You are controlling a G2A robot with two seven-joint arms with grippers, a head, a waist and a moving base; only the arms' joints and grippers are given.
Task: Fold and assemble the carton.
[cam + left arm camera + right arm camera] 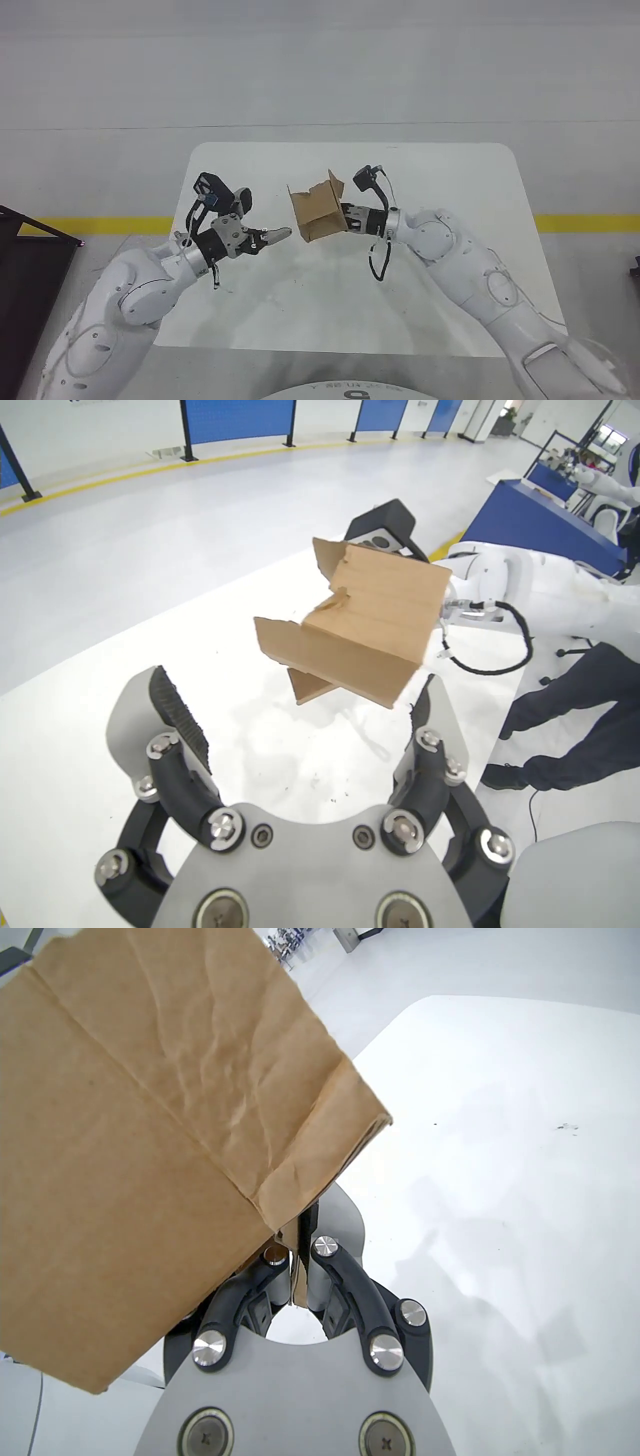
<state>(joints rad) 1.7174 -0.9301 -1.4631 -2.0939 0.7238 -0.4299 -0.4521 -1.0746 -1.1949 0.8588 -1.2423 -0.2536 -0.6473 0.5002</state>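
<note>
Top view, carton [318, 212]: brown cardboard, partly opened, over the middle of the table [450, 300], a little toward its far edge. It seems lifted clear of the surface, though contact is hard to judge.
Carton flaps: in the left wrist view one ragged flap sticks up and another hangs underneath.
Right gripper [300, 1233]: fingers clamped on a cardboard edge, on the carton's side facing the table's right edge.
Left gripper [295, 680]: jaws spread wide, holding nothing; near the carton on the side toward the table's left edge, not touching it.
Table: white, rounded corners, a few dark specks.
</note>
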